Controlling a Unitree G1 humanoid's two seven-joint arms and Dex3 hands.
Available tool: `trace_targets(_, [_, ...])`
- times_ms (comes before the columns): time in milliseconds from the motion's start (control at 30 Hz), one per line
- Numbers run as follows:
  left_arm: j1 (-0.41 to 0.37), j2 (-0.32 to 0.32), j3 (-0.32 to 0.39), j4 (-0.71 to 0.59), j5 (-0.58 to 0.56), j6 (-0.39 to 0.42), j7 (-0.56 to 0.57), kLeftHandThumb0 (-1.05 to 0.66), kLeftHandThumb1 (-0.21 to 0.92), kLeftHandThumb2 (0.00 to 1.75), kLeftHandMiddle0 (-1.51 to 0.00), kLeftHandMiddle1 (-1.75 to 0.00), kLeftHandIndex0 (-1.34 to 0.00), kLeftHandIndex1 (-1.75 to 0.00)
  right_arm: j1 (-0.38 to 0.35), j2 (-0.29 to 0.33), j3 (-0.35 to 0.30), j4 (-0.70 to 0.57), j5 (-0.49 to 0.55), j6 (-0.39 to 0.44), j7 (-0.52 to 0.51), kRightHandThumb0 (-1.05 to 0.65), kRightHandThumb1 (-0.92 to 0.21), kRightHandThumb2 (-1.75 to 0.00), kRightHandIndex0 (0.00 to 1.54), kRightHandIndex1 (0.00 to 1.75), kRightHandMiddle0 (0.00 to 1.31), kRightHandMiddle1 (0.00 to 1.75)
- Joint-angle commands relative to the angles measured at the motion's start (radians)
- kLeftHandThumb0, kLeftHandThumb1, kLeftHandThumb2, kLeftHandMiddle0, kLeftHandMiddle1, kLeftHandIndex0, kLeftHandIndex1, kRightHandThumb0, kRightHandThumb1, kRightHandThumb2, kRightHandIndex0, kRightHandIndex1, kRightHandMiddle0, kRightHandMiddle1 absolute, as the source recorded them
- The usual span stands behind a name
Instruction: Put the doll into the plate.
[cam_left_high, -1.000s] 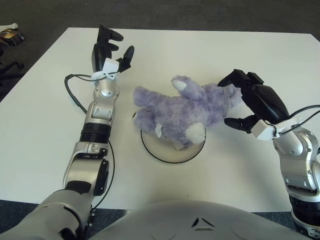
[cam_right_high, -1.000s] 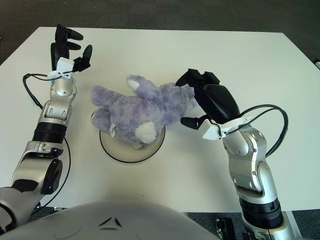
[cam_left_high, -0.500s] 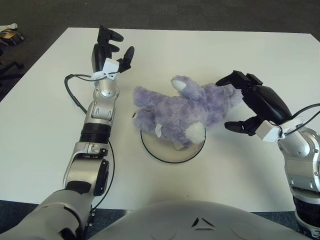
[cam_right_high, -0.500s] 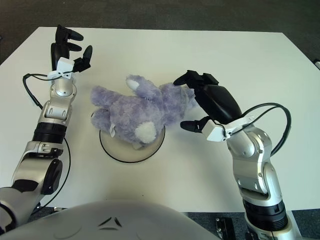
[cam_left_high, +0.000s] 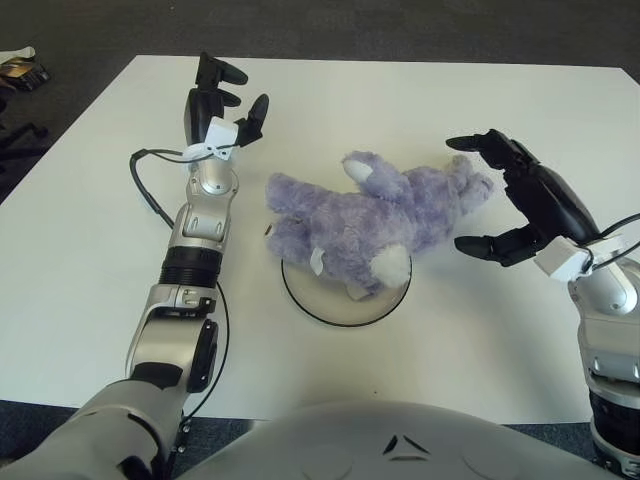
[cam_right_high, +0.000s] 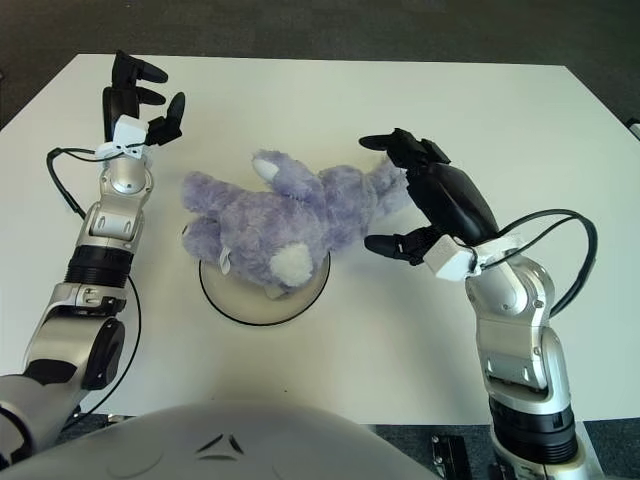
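Purple plush bear (cam_left_high: 375, 220) sprawled across the white plate (cam_left_high: 345, 302), lower half over the dish, head and arm spilling past the rim toward 2 o'clock. Right hand (cam_left_high: 520, 200) just off the bear's head at 3 o'clock, fingers spread, gripping nothing. Left hand (cam_left_high: 215, 95) at 10 o'clock above the white table (cam_left_high: 80, 260), fingers loosely apart, empty.
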Motion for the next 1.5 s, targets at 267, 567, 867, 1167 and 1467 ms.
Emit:
trace_targets(267, [0.008,-0.001,0.003,0.019,-0.038,-0.032,-0.03,0.0,0.73,0.73,-0.36,-1.5,-0.26,-1.75,-0.076,0.078,-0.013,0.064,0.043,0.063,-0.105,0.19,-0.05,-1.48,0.0,0.23,0.0,0.86])
trace_targets(567, [0.007,0.005,-0.001,0.038,-0.044,-0.052,-0.046,-0.01,0.73,0.72,-0.36,-1.49,-0.27,-1.75,-0.111,0.053,-0.014,0.211,0.022,0.008,-0.178,0.2,-0.05,-1.51,0.0,0.26,0.0,0.94])
trace_targets(867, [0.022,-0.016,-0.014,0.035,-0.046,-0.042,-0.058,0.0,0.72,0.74,-0.44,-1.47,-0.22,-1.75,-0.191,0.026,-0.007,0.395,-0.037,-0.07,-0.305,-0.03,-0.07,-1.44,0.0,0.59,0.0,1.19])
trace_targets(1167, [0.014,-0.042,0.001,0.061,-0.079,-0.042,-0.057,-0.01,0.68,0.82,-0.43,-1.55,-0.19,-1.75,-0.227,0.008,-0.005,0.57,-0.082,-0.214,-0.478,-0.34,-0.11,-1.33,0.08,1.04,0.08,1.44])
trace_targets(1467, [0.021,-0.058,0.009,0.102,-0.127,-0.069,-0.08,-0.01,0.63,0.9,-0.42,-1.6,-0.22,-1.75,-0.253,0.07,-0.055,0.564,0.065,-0.136,-0.458,-0.26,-0.08,-1.37,0.29,1.2,0.23,1.48])
